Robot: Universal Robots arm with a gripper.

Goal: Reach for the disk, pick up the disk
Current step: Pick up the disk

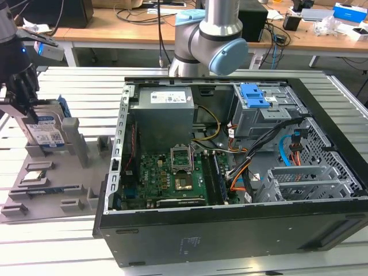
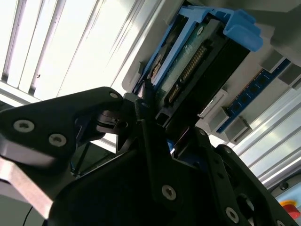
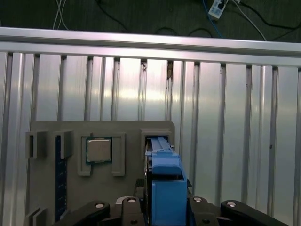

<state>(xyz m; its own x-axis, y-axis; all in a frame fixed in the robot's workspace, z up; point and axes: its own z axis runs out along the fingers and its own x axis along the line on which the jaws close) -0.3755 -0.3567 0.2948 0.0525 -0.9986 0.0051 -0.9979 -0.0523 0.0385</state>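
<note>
The disk (image 1: 46,131), silver with a white-and-blue label and a blue bracket, stands on edge in a slot of the grey holder (image 1: 69,172) at the exterior view's left. My black gripper (image 1: 27,109) comes down on its top and is shut on it. In the first wrist view the blue bracket of the disk (image 3: 165,183) sits between the two black fingers (image 3: 96,209), with the gripper (image 3: 165,214) closed against both faces. The second wrist view shows the disk (image 2: 197,56) edge-on with its connector, clamped in the gripper (image 2: 174,117).
A square processor chip (image 3: 99,150) lies in a recess of the holder beside the disk's slot, and a blue memory stick (image 3: 58,179) stands further along. The open computer case (image 1: 230,172) takes the exterior view's right, with the arm's base (image 1: 210,40) behind it.
</note>
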